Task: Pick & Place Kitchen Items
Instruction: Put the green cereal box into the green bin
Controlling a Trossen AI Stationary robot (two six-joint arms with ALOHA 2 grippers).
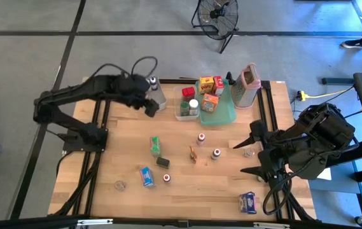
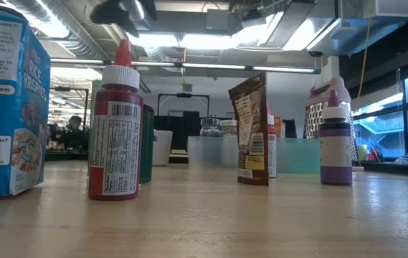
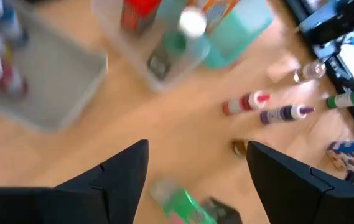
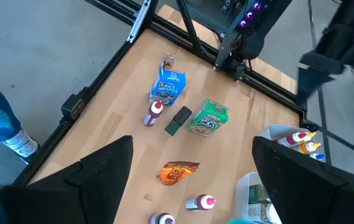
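"RICE KRISPIES", part of a "…loggs.com" web address and "Comments?" are read on the blue cereal box (image 2: 6,100); small print on the red bottle's label (image 2: 115,140) is not legible.

Grey concrete floor (image 1: 136,19) crossed by dark seams surrounds the wooden desk (image 1: 181,191). A black floor fan (image 1: 217,16) stands beyond it. Ceiling strip lights (image 2: 211,66) glow overhead, with windows (image 2: 404,118) alongside.
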